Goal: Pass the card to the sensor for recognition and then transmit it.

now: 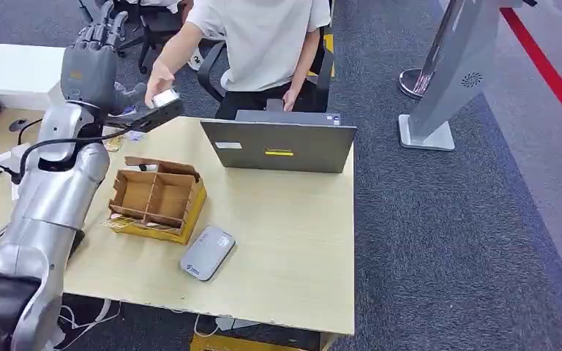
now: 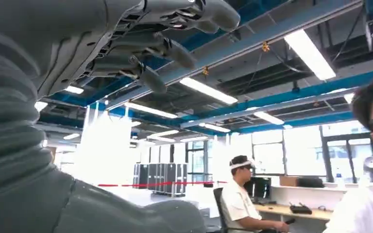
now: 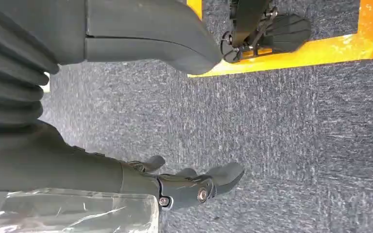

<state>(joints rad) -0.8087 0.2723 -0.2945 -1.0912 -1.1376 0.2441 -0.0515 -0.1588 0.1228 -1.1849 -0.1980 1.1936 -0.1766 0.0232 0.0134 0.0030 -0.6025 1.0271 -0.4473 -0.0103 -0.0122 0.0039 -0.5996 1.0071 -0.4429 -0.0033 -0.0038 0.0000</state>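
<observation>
The table is pale beige with a light wood tone. The divided box is brown cardboard with yellow outer sides. The sensor is light grey with a small blue mark. The laptop is dark grey and has a yellow label. The left robot hand is dark grey, on a silver arm. The carpet is dark grey-blue and speckled, with a red stripe. The person's shirt is light grey-white. The right robot hand is dark grey above a yellow frame.
</observation>
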